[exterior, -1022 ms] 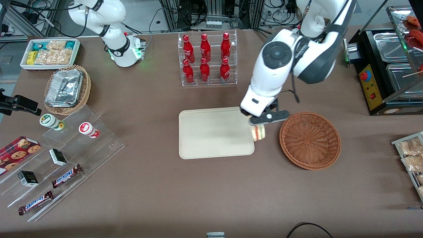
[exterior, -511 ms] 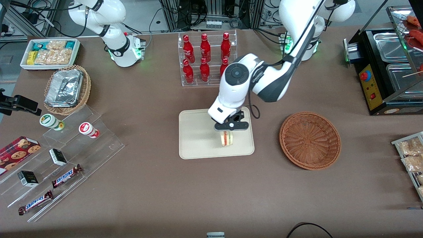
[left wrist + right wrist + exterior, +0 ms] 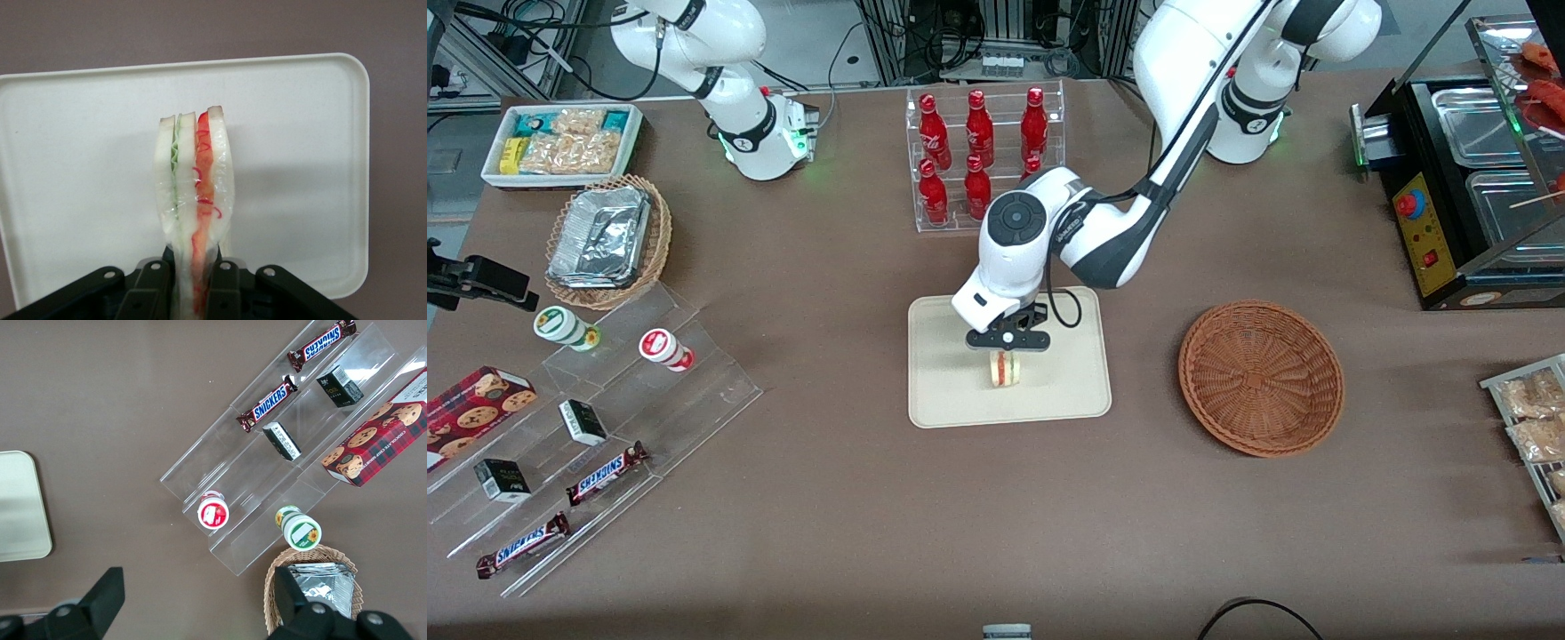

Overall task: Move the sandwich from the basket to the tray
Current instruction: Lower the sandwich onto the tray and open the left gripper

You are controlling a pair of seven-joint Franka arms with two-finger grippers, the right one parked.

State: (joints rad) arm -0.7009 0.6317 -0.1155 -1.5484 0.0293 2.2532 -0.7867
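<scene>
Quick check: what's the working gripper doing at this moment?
Left gripper: closed on the sandwich, holding it upright over the middle of the tray.

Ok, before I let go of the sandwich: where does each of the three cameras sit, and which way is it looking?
Front view: high, facing both arms, looking down on the table; shows the working arm with its end effector shut on the sandwich over the tray, the basket empty beside it.
Left wrist view: on the working arm, looking down past the end effector at the sandwich and tray.
Right wrist view: on the parked arm, looking down at snack shelves; its own fingers show.
All three views show the tray.
</scene>
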